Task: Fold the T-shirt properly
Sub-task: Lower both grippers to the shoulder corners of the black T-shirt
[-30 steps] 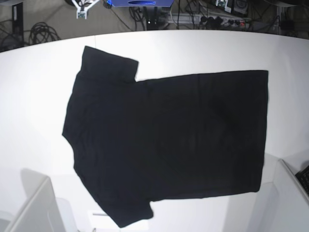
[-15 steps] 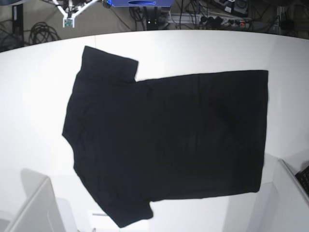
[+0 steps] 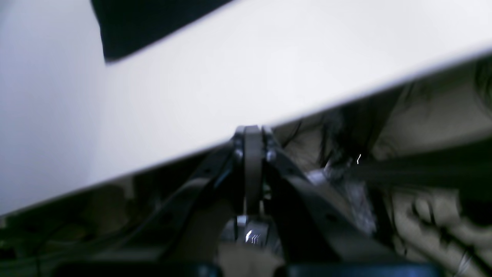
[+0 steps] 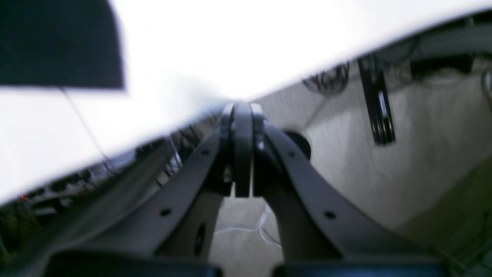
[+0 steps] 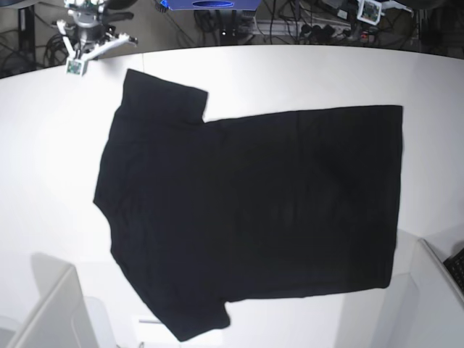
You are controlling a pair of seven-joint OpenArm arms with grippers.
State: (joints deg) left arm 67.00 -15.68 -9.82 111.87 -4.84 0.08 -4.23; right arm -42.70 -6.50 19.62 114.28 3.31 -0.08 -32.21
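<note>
The black T-shirt [image 5: 254, 206] lies spread flat on the white table [image 5: 43, 145], plain side up, with its sleeves at the left and its hem at the right. No print shows. My right gripper [image 5: 85, 45] hovers at the table's far left edge, beyond the upper sleeve. In the right wrist view it [image 4: 242, 111] is shut and empty, with a shirt corner [image 4: 57, 42] at the upper left. My left gripper [image 5: 370, 10] is at the far right, behind the table. In the left wrist view it [image 3: 251, 132] is shut and empty, with a shirt corner [image 3: 146, 23] far off.
White box walls stand at the near left [image 5: 51, 312] and near right [image 5: 435, 290] corners. Cables and gear [image 5: 319, 22] lie on the floor behind the table's far edge, beside a blue object [image 5: 210, 4].
My right gripper has moved left and nearer along the table's far edge. My left gripper has come into the base view at the top right. The shirt has not moved.
</note>
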